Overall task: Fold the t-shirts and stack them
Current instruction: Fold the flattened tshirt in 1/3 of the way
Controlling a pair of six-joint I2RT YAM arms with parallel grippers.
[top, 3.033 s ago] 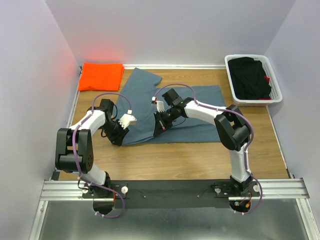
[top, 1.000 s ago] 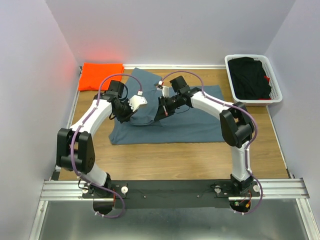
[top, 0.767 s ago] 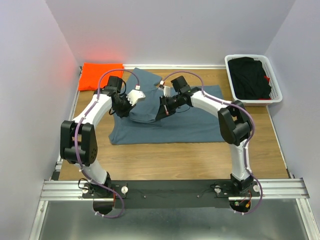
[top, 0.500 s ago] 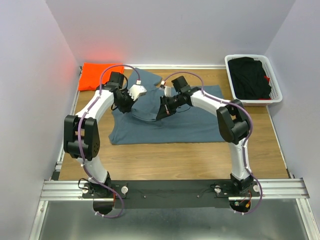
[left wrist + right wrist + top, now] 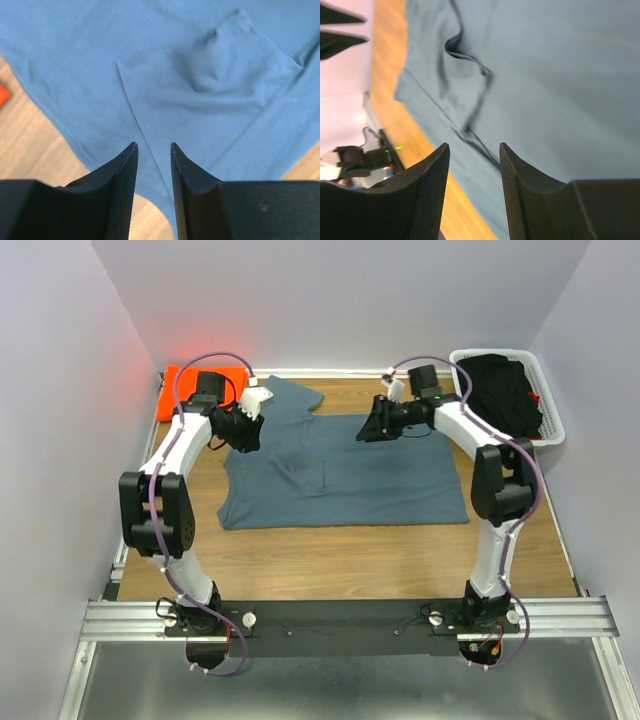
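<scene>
- both arms now swung apart vs earlier; blue-grey t-shirt [image 5: 350, 475] let go, spread on table [image 5: 350, 550].
- grippers?
- left gripper [image 5: 152, 147], right gripper [image 5: 472, 150] partly open, empty. orange t-shirt [image 5: 176, 380] folded, far-left corner.

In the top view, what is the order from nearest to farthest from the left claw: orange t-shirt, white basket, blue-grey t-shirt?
1. Blue-grey t-shirt, beneath the left claw.
2. Orange t-shirt, back left corner.
3. White basket, far right.
</scene>
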